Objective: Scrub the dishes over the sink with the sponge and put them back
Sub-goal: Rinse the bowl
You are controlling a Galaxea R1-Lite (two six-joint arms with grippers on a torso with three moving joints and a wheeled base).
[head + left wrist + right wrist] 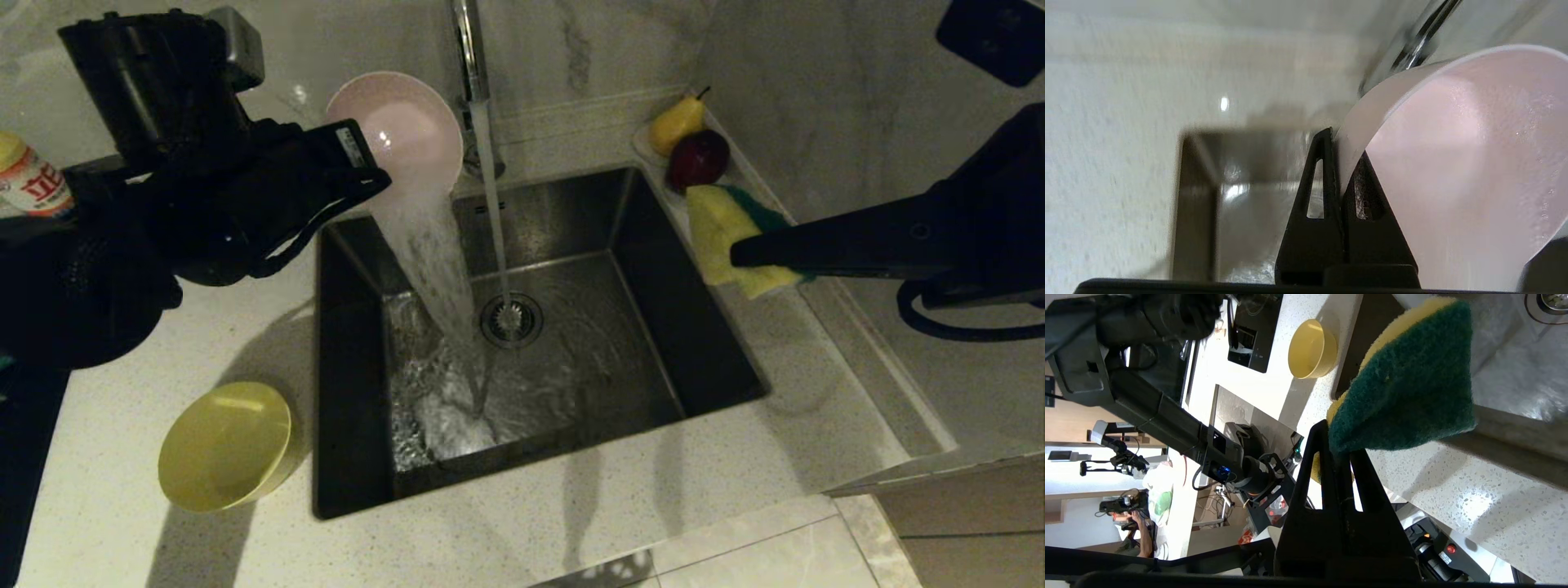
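Head view. My left gripper point(371, 175), at the far left corner of the sink point(702, 343), is pinched on the rim of the pink bowl point(400, 135). The bowl is tipped on its side and water pours from it into the basin. The tap point(469, 49) stands just right of the bowl, its thin stream falling onto the drain strainer point(511, 319). My right gripper point(739, 253), over the counter point(531, 531) at the sink's right edge, is clamped on the sponge point(722, 233), yellow foam toward me, green layer behind. The yellow bowl point(224, 445) sits on the counter left of the sink, near side, upright. At the far right corner, a yellow pear point(676, 122) and a dark red apple point(699, 159) lie together on a white saucer point(642, 140). A labelled bottle point(28, 180) shows at the far left edge. I cannot see a blue bowl.

Left wrist view. My left fingers point(1316, 183) are pressed together on the pink bowl's point(1474, 171) wall, one inside, one outside. Beyond them are the sink point(1196, 196) and the tap point(1419, 45).

Right wrist view. My right fingers point(1316, 465) squeeze the sponge point(1408, 384), its green scouring face showing and bent. The yellow bowl point(1310, 349) rests on the counter point(1474, 498) beyond.
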